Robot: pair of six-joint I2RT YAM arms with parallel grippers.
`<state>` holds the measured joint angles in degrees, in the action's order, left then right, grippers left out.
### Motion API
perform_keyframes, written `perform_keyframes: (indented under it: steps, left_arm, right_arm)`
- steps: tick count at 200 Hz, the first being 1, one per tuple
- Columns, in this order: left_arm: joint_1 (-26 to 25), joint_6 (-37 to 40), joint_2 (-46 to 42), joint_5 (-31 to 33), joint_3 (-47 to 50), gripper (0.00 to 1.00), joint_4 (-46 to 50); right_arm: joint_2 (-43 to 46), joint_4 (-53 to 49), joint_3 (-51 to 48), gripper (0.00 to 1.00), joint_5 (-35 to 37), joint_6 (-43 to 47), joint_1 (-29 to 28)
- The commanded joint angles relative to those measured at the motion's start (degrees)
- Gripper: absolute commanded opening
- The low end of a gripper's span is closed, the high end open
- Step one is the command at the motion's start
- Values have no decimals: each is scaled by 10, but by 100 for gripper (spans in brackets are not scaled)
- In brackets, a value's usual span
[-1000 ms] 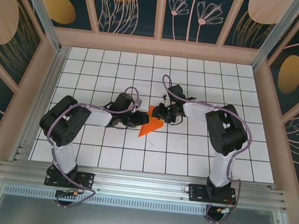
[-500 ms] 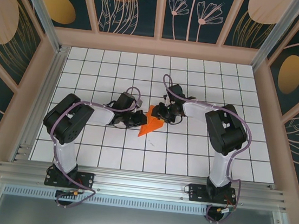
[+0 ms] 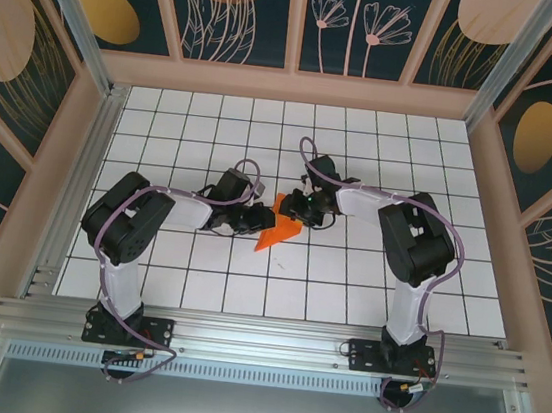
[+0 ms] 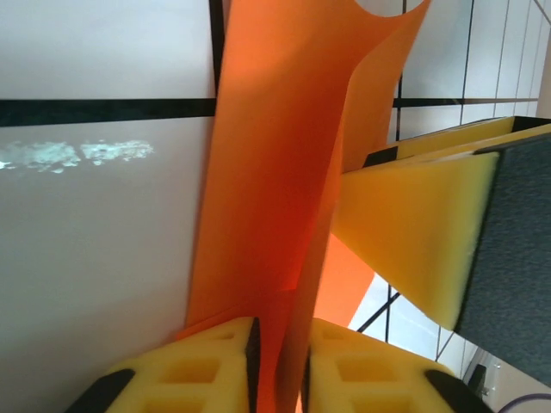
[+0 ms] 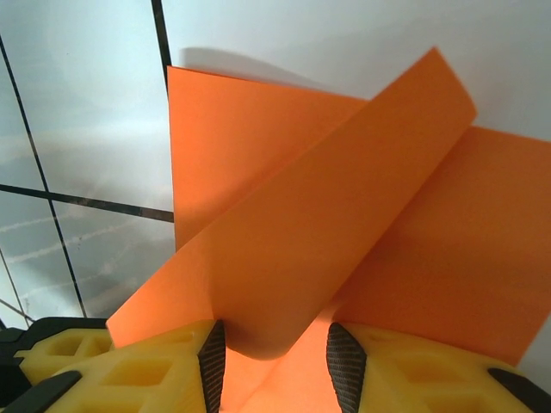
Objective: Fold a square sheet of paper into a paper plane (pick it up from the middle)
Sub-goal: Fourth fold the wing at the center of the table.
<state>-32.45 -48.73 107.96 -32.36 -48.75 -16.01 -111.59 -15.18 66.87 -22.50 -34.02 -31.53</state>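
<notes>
Dark wall panels painted with pale leaves and flowers box in a white table ruled in black grid lines, with a scuffed patch under the left wrist. Both arms reach in and meet mid-table. The left gripper is slightly open around the orange paper, which lies part-folded there on the tiles. The right gripper stands a little apart around a curled flap; whether it pinches, I cannot tell.
</notes>
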Motion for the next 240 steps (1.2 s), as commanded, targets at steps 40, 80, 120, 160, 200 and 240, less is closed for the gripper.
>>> perform_keyframes:
  steps: [40, 80, 120, 160, 200, 240]
  left_arm:
    - [3, -9, -64, 41, 16, 41, 20]
    - [-5, -13, -130, 77, 70, 41, 19]
    - [-43, 18, -159, 103, 60, 30, 60]
    - [-63, 35, -113, 94, 24, 20, 84]
    - [-66, 45, -78, 123, 4, 20, 132]
    - [-67, 49, -66, 133, 2, 19, 145]
  right_arm:
    - [-68, -113, -5, 41, 144, -27, -7]
    - [-84, -139, 10, 40, 158, -44, -8]
    - [-93, -146, 15, 37, 158, -55, -8]
    - [-100, -153, 20, 36, 161, -60, -8]
    - [-103, -154, 21, 36, 161, -59, -8]
    - [-103, -153, 23, 36, 161, -57, -8]
